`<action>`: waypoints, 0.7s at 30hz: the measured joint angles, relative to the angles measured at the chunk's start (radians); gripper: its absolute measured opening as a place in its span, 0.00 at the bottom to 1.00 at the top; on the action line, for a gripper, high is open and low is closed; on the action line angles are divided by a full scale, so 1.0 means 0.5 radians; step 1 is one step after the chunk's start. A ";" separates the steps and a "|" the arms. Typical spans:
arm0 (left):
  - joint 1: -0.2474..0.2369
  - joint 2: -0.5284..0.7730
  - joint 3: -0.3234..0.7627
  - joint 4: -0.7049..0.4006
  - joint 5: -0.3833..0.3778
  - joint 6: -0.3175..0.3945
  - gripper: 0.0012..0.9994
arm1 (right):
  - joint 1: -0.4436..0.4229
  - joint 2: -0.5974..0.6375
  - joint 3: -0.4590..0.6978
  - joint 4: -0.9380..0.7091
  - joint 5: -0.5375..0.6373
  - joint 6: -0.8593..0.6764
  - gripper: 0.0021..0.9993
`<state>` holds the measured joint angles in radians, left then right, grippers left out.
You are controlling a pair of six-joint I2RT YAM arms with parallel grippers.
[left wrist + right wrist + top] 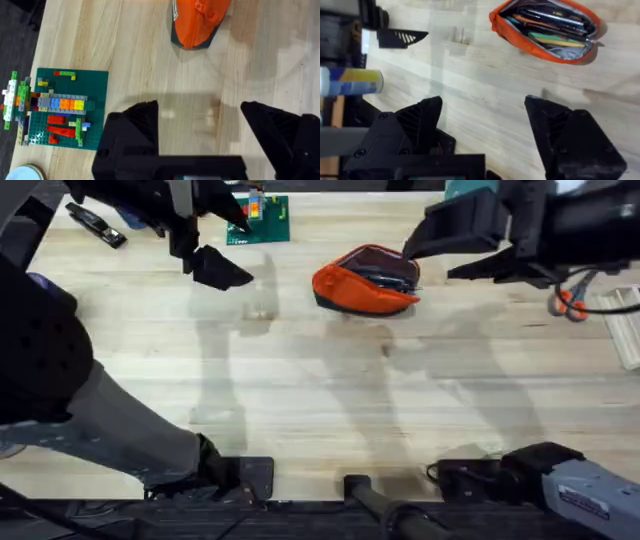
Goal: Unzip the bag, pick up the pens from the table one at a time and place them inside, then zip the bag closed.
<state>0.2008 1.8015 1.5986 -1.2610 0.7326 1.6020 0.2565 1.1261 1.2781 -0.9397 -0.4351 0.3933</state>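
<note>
The orange bag [367, 280] lies unzipped at the far middle of the table [320, 390], its mouth gaping. In the right wrist view the bag [520, 42] holds dark pens [552, 12] among orange, green and yellow ones. One end of the bag [197, 22] appears in the left wrist view. My left gripper [235, 242] hovers open to the left of the bag, nothing between its fingers [135, 127]. My right gripper [428, 262] hangs open just right of the bag, also holding nothing, its fingers [565, 130] wide apart.
A green brick baseplate [262, 220] with coloured bricks sits at the far edge behind the left gripper. A black stapler [95, 225] lies far left. Orange-handled scissors [568, 305] and a white object [625, 325] are at the right edge.
</note>
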 joint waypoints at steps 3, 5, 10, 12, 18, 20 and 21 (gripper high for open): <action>0.000 0.000 0.000 0.000 0.000 0.000 1.00 | 0.000 0.079 0.000 0.029 0.000 0.065 1.00; 0.000 0.000 0.000 0.000 0.000 0.000 1.00 | 0.000 0.136 0.000 0.057 0.000 0.094 1.00; 0.000 0.000 0.000 0.000 0.000 0.001 1.00 | 0.025 0.266 0.000 0.152 0.001 0.160 1.00; 0.000 0.000 0.000 0.000 0.000 0.001 1.00 | 0.074 0.304 0.000 0.209 0.011 0.191 1.00; 0.000 0.000 0.000 0.000 0.000 0.001 1.00 | 0.323 0.353 0.000 0.300 0.278 0.333 1.00; 0.000 0.000 0.000 0.000 0.000 0.001 0.99 | 0.403 0.357 0.000 0.332 0.397 0.391 1.00; 0.000 0.000 0.000 0.000 0.000 0.001 1.00 | 0.446 0.358 0.000 0.355 0.461 0.425 1.00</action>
<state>0.2008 1.8015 1.5986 -1.2610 0.7326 1.6023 0.4795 1.3051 1.2781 -0.7622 -0.2047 0.6058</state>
